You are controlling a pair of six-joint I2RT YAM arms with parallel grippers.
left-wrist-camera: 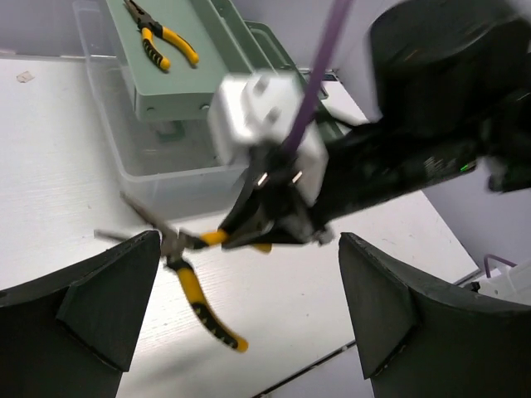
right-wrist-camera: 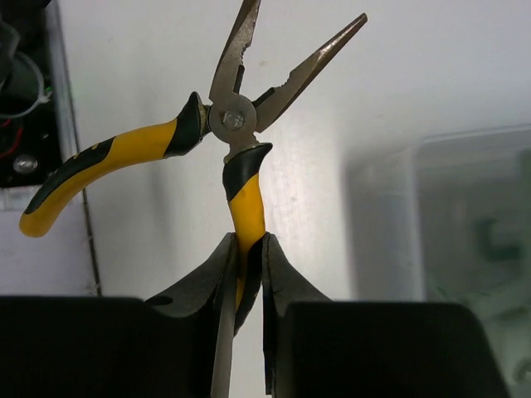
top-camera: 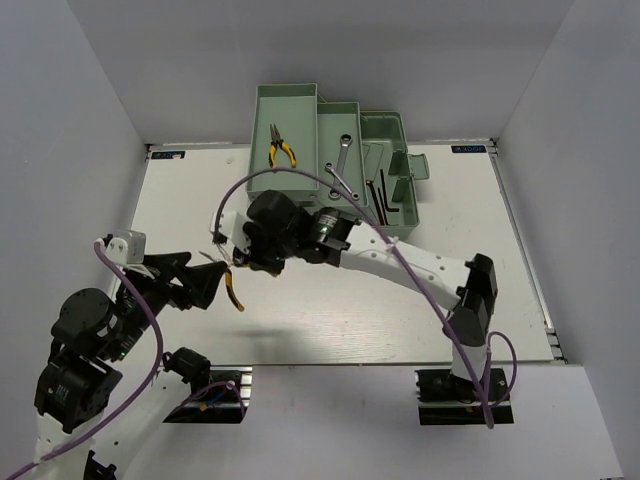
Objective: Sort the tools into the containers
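My right gripper (right-wrist-camera: 246, 253) is shut on one yellow-and-black handle of a pair of pliers (right-wrist-camera: 235, 120). Its steel nose is spread open and the other handle hangs free. In the top view the right gripper (top-camera: 237, 262) holds these pliers (top-camera: 236, 292) above the table, left of centre. My left gripper (top-camera: 220, 283) is open and empty just left of them. In the left wrist view the pliers (left-wrist-camera: 197, 292) hang between its wide-spread fingers (left-wrist-camera: 108, 298). The mint-green toolbox (top-camera: 300, 100) stands at the back. A second pair of pliers (top-camera: 281, 149), a silver wrench (top-camera: 342, 152) and dark hex keys (top-camera: 385, 197) lie in its trays.
The toolbox's translucent clear lid (left-wrist-camera: 149, 162) lies open toward the table in front of the trays, close behind the held pliers. The right arm (top-camera: 400, 262) stretches across the middle of the table. White walls stand on the left, the right and the back.
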